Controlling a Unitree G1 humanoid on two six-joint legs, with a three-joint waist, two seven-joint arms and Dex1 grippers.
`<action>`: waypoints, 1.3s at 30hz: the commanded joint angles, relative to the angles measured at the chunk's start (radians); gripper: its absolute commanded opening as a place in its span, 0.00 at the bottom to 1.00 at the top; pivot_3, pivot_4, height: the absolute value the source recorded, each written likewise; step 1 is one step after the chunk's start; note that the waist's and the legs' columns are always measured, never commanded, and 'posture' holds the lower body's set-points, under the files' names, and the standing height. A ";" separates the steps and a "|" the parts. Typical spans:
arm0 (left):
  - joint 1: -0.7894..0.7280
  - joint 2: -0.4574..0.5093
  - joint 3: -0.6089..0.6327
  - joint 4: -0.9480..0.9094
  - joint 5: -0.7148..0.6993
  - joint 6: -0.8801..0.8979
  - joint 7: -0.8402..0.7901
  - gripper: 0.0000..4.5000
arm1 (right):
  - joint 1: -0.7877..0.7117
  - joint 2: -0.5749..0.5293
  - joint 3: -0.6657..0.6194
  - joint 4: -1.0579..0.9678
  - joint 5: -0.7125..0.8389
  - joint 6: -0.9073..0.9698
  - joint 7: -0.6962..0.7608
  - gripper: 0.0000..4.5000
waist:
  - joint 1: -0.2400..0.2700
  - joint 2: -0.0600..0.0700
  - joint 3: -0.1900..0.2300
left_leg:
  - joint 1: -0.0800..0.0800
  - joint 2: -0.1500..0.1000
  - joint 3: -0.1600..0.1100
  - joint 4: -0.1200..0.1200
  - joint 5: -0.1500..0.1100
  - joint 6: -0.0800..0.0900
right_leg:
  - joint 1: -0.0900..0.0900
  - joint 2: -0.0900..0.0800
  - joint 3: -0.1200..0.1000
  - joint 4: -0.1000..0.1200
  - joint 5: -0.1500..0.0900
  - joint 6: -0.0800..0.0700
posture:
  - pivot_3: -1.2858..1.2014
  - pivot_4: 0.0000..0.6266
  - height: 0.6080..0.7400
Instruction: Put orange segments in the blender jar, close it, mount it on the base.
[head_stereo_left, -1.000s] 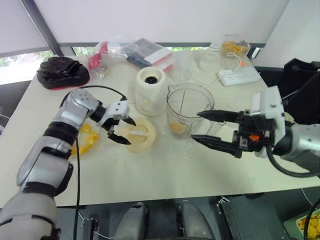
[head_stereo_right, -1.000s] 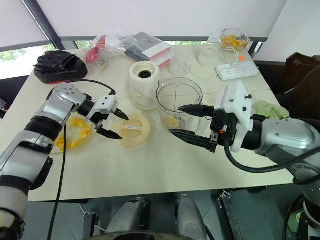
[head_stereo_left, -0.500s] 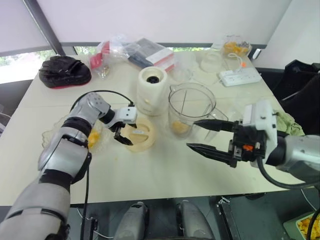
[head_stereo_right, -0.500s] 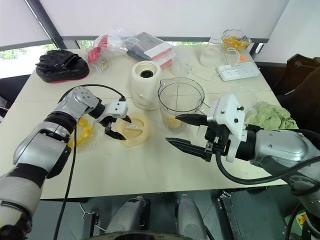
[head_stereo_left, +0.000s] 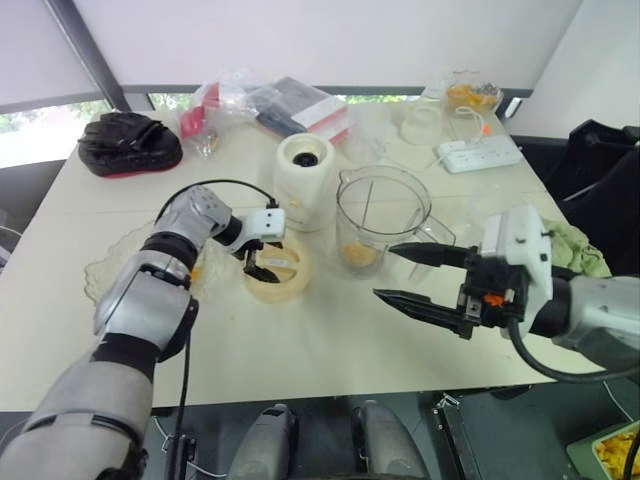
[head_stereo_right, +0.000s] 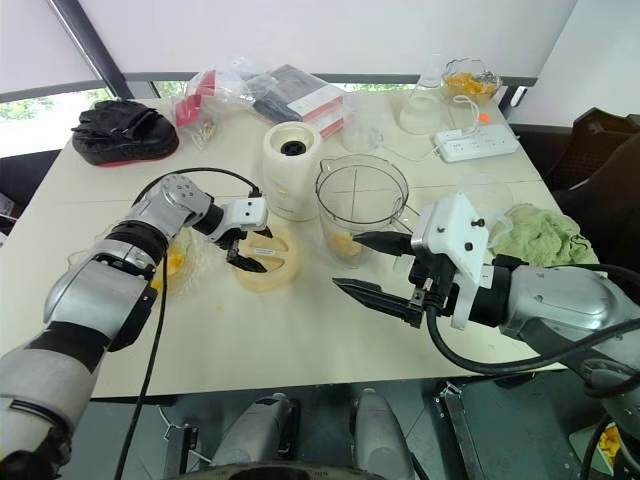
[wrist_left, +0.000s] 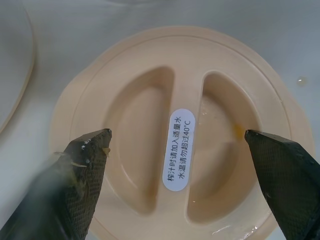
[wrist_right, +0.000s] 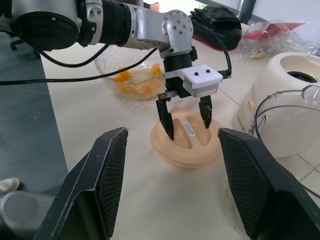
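The clear blender jar (head_stereo_left: 383, 212) stands upright mid-table with a few orange segments (head_stereo_left: 355, 256) at its bottom. Its cream lid (head_stereo_left: 280, 270) lies flat to the left, in front of the cream base (head_stereo_left: 303, 180). My left gripper (head_stereo_left: 262, 264) hangs open just above the lid, and its fingers (wrist_left: 85, 165) straddle the lid's labelled centre ridge (wrist_left: 179, 149) without gripping it. My right gripper (head_stereo_left: 402, 272) is open and empty, in front of the jar on its right. A glass bowl (head_stereo_right: 172, 262) of orange segments sits under my left forearm.
At the back are a black pad (head_stereo_left: 128, 143), plastic bags and boxes (head_stereo_left: 290, 105), a clear container (head_stereo_left: 420, 120), a white power strip (head_stereo_left: 478, 152) and a small bowl of orange pieces (head_stereo_left: 470, 95). A green cloth (head_stereo_left: 578, 245) lies at the right edge.
My left gripper has moved right, from the lid's left edge beside the bowl to over the lid's middle. My right gripper has drawn a little down and away from the jar.
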 joint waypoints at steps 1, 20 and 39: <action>-0.009 0.000 0.013 0.005 0.023 -0.002 0.015 1.00 | -0.005 -0.015 -0.009 -0.026 -0.003 -0.027 -0.006 0.67 | 0.000 0.000 0.000 | 0.000 0.000 0.000 0.000 0.000 0.000 | 0.000 0.000 0.000 0.000 0.000 0.000 | 0.52 0.24 1.00; 0.053 -0.005 0.012 -0.012 0.073 -0.075 -0.020 0.47 | -0.002 -0.016 -0.008 -0.023 -0.029 -0.032 -0.019 0.68 | -0.001 -0.001 -0.001 | 0.001 0.000 0.000 0.000 0.000 0.000 | 0.000 0.000 0.000 0.001 0.000 0.000 | 0.52 0.24 1.00; 0.058 -0.019 0.013 -0.007 0.101 -0.070 0.052 0.41 | 0.009 -0.011 -0.011 -0.026 -0.059 -0.036 -0.027 0.68 | 0.000 -0.002 -0.002 | 0.001 0.000 0.000 0.001 0.000 0.000 | 0.001 0.000 0.000 0.001 0.000 0.000 | 0.52 0.24 1.00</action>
